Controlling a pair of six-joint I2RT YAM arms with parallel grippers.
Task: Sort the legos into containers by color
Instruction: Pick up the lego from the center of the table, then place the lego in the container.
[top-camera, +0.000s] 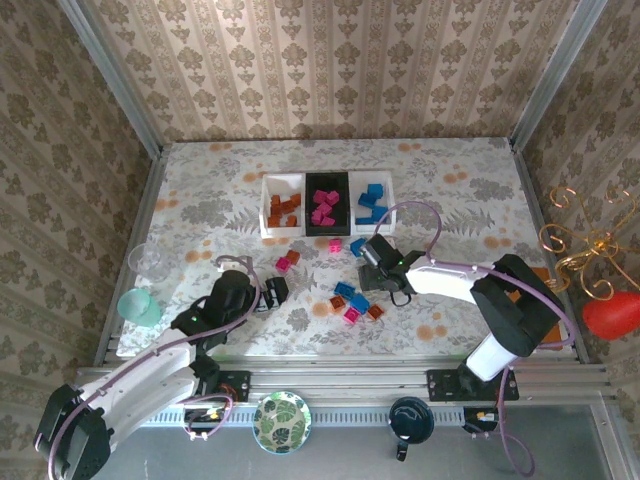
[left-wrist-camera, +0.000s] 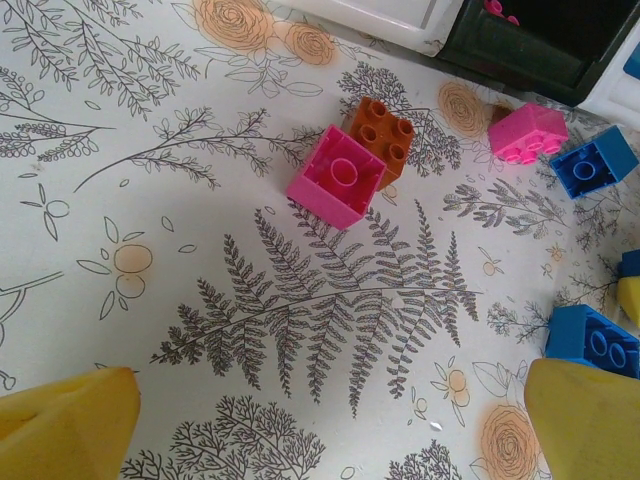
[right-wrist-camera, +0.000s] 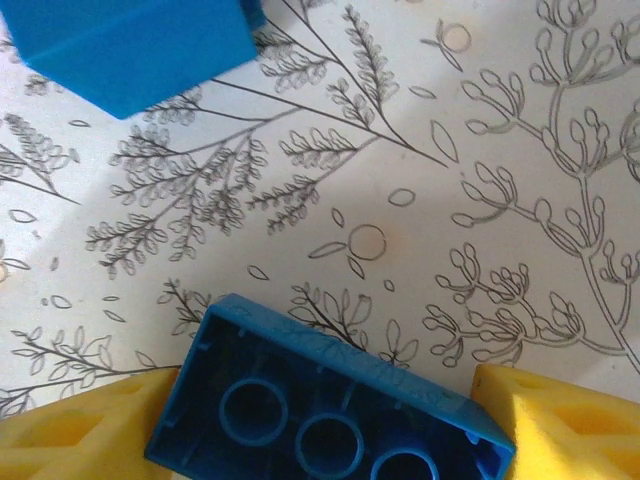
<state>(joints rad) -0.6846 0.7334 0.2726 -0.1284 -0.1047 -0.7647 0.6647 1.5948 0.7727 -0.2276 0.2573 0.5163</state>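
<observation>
Left gripper (left-wrist-camera: 330, 392) hangs wide open over the patterned table (left-wrist-camera: 200, 250), nothing between its fingers. Right gripper (right-wrist-camera: 325, 405) has its yellow fingers (right-wrist-camera: 80, 430) pressed on both ends of a blue brick (right-wrist-camera: 300, 370), hollow underside up. Further out, a pink brick (left-wrist-camera: 338, 177) touches an orange brick (left-wrist-camera: 385, 135). At the back, 3 joined trays (top-camera: 266, 205) hold orange, pink and blue bricks.
</observation>
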